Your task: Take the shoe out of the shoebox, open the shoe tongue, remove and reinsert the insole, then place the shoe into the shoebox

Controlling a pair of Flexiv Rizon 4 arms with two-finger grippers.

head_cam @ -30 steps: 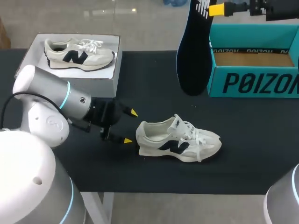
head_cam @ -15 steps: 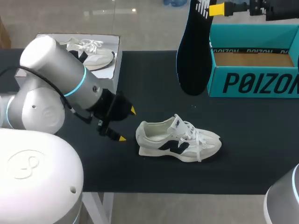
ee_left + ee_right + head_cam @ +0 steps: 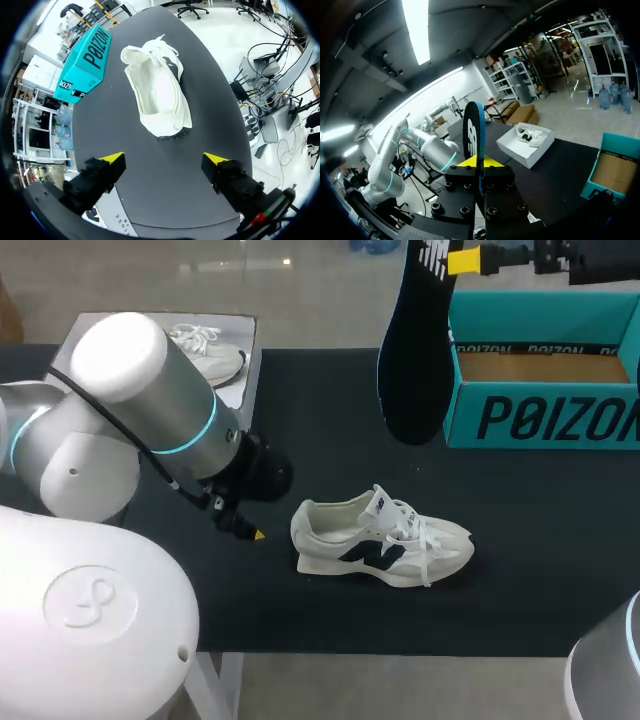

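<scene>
Our left gripper (image 3: 164, 159) hangs wide open and empty over the black matte tabletop (image 3: 215, 115). The cream sneaker with dark logo (image 3: 159, 95) lies just ahead of it, with the teal cardboard shoebox (image 3: 82, 60) beyond. Our right gripper (image 3: 479, 161) pinches the dark blue-edged insole (image 3: 473, 130) upright.

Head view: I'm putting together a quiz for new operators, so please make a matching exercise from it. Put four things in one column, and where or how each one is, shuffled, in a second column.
Things:
A. insole
B. loose shoe
C. second shoe
D. shoebox

Places or states:
1. stands upright on the black table
2. open, its bare cardboard floor showing
3. hangs in the air, clamped in the right gripper
4. lies in the white tray, partly hidden behind the left arm

Pairs: A-3, B-1, C-4, D-2.
</scene>
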